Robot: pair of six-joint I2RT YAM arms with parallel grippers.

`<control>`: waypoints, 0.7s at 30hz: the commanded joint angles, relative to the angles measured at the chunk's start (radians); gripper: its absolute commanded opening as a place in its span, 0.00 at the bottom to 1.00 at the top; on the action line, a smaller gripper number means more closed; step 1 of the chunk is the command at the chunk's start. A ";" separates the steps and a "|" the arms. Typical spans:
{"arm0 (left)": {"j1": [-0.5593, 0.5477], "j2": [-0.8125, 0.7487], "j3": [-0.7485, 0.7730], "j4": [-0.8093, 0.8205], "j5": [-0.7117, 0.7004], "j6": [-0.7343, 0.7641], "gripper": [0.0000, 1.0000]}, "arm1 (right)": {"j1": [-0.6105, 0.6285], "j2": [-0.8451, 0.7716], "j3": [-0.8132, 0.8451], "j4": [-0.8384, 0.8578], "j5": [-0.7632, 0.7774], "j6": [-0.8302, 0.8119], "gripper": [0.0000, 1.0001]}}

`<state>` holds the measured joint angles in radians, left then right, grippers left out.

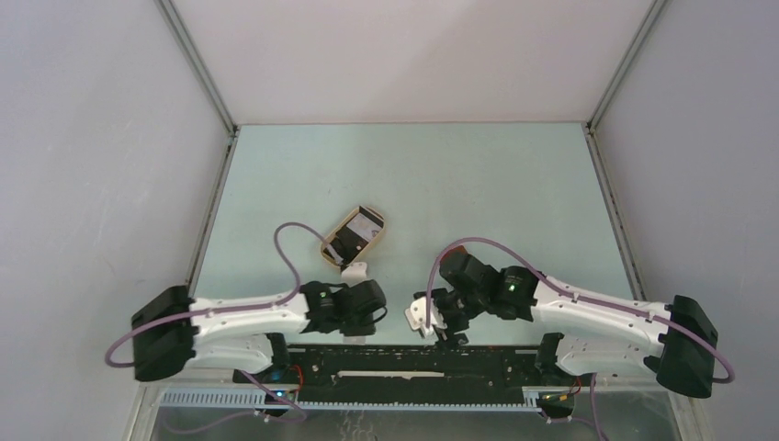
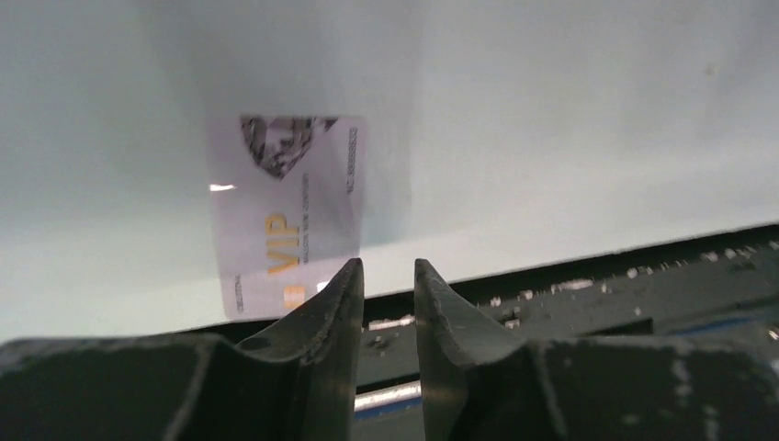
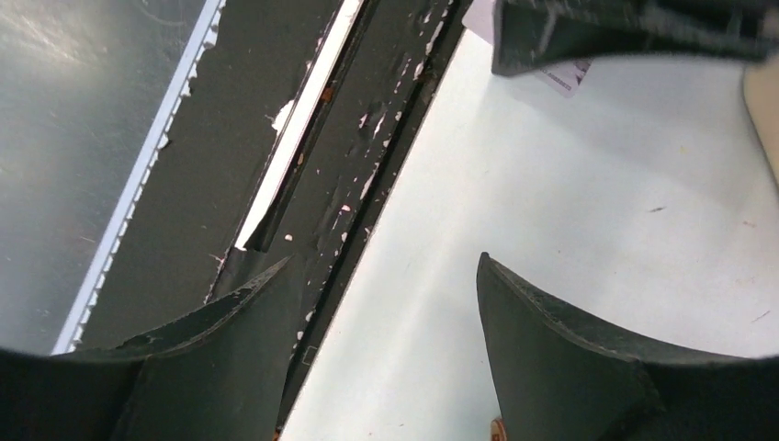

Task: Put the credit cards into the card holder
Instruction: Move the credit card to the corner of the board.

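Note:
A whitish credit card (image 2: 285, 216) with gold VIP lettering lies flat on the table near its front edge. My left gripper (image 2: 386, 266) hovers low beside it with a narrow gap between its jaws and nothing held; the card sits just beyond the left finger (image 2: 335, 303). In the right wrist view a corner of that card (image 3: 565, 78) peeks out under the left gripper's body. More dark credit cards (image 1: 354, 234) rest in the tan tray. My right gripper (image 3: 381, 259) is wide open and empty over the table's front edge. The card holder is partly hidden beneath my right arm.
The oval tan tray (image 1: 328, 248) sits left of centre, behind the left gripper (image 1: 378, 314). The right gripper (image 1: 439, 323) faces it from the right. A black rail (image 2: 597, 285) runs along the near table edge. A small brown sliver (image 3: 496, 430) shows by the right finger; I cannot tell what it is.

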<state>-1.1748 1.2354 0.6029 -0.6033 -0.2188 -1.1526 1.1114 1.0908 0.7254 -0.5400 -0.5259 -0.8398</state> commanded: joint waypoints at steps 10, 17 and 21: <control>-0.086 -0.610 -0.276 -0.040 -0.152 -0.211 0.49 | -0.161 0.189 0.154 0.079 -0.331 0.400 0.75; 0.007 -0.716 -0.250 -0.193 -0.205 -0.147 0.66 | -0.176 0.432 0.299 0.099 -0.380 0.633 0.56; 0.213 -0.613 -0.250 -0.067 -0.066 0.018 0.62 | -0.222 0.490 0.304 0.098 -0.432 0.684 0.46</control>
<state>-1.1072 0.5343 0.3420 -0.7406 -0.3496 -1.2816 0.9287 1.5520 1.0023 -0.4591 -0.8814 -0.2752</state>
